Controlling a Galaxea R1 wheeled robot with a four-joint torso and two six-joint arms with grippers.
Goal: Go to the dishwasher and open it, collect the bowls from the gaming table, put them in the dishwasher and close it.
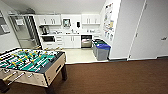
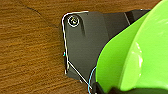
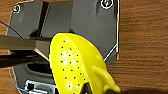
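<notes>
The dishwasher point(image 1: 86, 41) sits in the white kitchen counter at the far end of the room, its front dark above and silvery below. At this distance I cannot tell whether it is open. A bright green bowl point(image 2: 135, 57) hangs close above the brown floor, and my left gripper point(image 2: 110, 90) is shut on its edge. My right gripper point(image 3: 120, 90) is shut on a yellow bowl point(image 3: 72, 65) that has small holes and a looped handle. The gaming table is in view.
A table-football table point(image 1: 30, 65) stands at the lower left on brown carpet point(image 1: 112, 77). Blue-lidded bins point(image 1: 102, 50) line the right side of the kitchen's pale floor, next to a white wall and door point(image 1: 150, 30). A steel fridge point(image 1: 23, 31) is at the left.
</notes>
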